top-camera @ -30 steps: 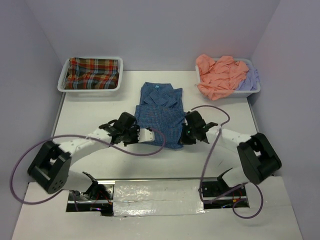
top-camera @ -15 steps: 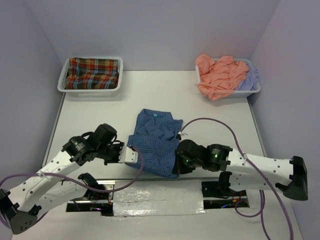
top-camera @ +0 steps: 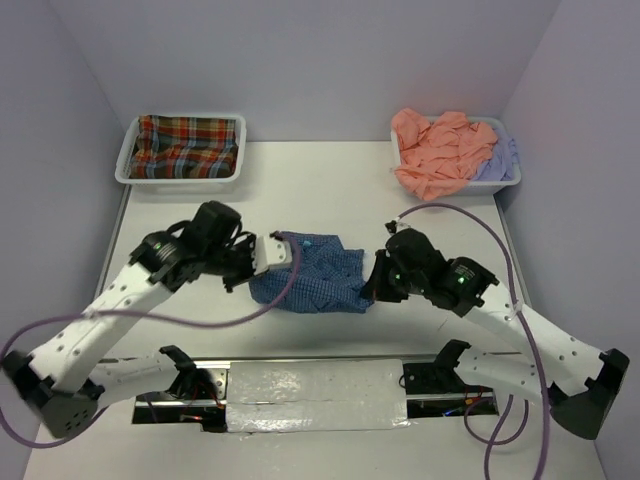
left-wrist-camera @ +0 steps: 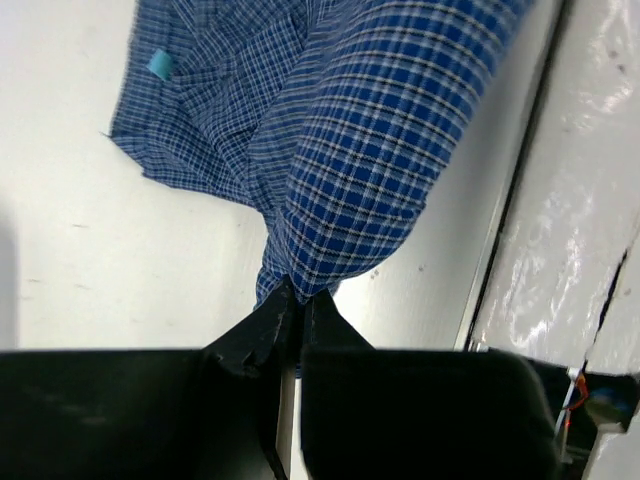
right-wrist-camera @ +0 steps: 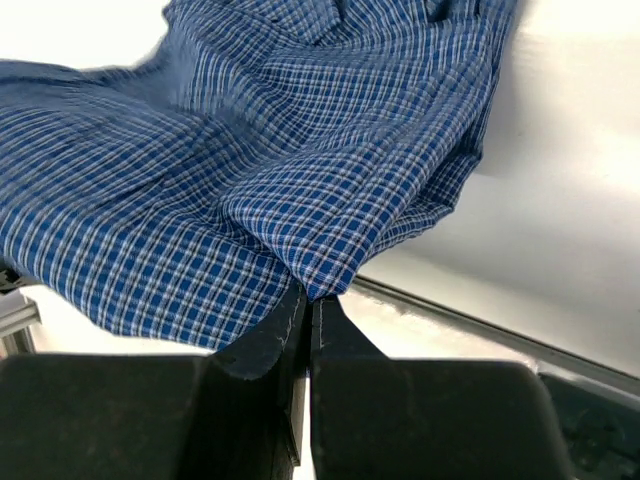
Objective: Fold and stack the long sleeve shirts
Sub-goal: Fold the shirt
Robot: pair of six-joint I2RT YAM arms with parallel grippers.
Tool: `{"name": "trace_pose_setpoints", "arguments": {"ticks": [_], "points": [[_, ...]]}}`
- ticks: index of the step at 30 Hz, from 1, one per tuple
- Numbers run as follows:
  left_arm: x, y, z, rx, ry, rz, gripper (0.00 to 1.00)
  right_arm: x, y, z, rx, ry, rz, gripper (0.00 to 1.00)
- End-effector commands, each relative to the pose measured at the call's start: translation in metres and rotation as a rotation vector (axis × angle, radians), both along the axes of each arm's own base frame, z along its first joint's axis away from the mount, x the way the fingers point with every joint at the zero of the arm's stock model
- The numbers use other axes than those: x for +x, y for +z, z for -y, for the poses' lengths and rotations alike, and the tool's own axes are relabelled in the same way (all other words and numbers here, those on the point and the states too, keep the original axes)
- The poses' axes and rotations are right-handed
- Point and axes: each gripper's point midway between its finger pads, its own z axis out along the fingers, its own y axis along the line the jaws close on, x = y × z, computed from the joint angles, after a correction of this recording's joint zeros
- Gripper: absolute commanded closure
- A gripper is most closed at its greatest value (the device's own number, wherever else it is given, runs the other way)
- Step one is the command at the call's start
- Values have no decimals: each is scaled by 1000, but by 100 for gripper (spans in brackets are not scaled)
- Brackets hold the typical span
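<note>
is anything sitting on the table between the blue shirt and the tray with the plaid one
Nothing visible: only bare table lies between the blue shirt and the tray holding the plaid shirt.

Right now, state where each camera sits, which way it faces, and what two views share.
Top external: above and behind the bases, looking down on the table; both arms show, left gripper and right gripper pinching the blue shirt.
Left wrist: on the left wrist, facing along its fingers, shut on a shirt fold.
Right wrist: likewise on the right arm, fingers shut on another fold.
Shared: both wrist views show that shirt.
</note>
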Motion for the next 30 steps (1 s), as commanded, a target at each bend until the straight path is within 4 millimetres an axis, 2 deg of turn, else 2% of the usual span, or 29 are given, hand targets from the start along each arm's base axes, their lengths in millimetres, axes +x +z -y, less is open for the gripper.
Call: {"name": "trace_pose_setpoints", "arguments": {"ticks": [1,2,3,4,6,8,9,10,13,14,18,19,23,26,27,28,29,30], "points": [[42,-7,6,-53,109,-75,100,12,-6,-8,34,107,12,100],[54,-4,5,-71,132,-81,100,21,-10,-5,21,89,1,100],[72,-16,-5,-59,187,-129,100,29,-17,-7,-6,106,-14,100],[80,-21,-7,-59,206,-155,100,34,-16,-13,14,132,-15,100],[101,-29,-12,-71,245,-210,100,58,-23,-9,2,112,-34,100],[112,-31,-10,-88,250,-229,100,77,-21,-6,14,93,-28,100],[120,-41,-10,-77,263,-251,100,94,-24,3,8,45,-35,100],[131,-49,-9,-67,277,-253,100,103,-24,6,5,35,-30,100],[147,-56,-11,-72,304,-256,100,129,-28,14,6,-5,-33,100],[153,-64,-14,-68,319,-279,100,136,-33,13,9,1,-53,100],[180,-69,-23,-81,380,-262,100,161,-48,13,21,-11,-91,100],[186,-76,-25,-74,391,-271,100,168,-54,10,31,-6,-105,100],[202,-89,-24,-66,402,-284,97,193,-65,11,48,-31,-124,100],[214,-102,-24,-58,420,-310,90,217,-76,16,35,-64,-139,98],[217,-113,-23,-52,424,-334,88,228,-74,15,33,-70,-130,96],[220,-116,-23,-55,428,-340,84,231,-92,17,14,-71,-171,95],[223,-120,-23,-56,432,-345,80,235,-98,18,7,-77,-184,93],[226,-128,-23,-48,444,-359,73,241,-110,19,-3,-83,-206,86]]}}
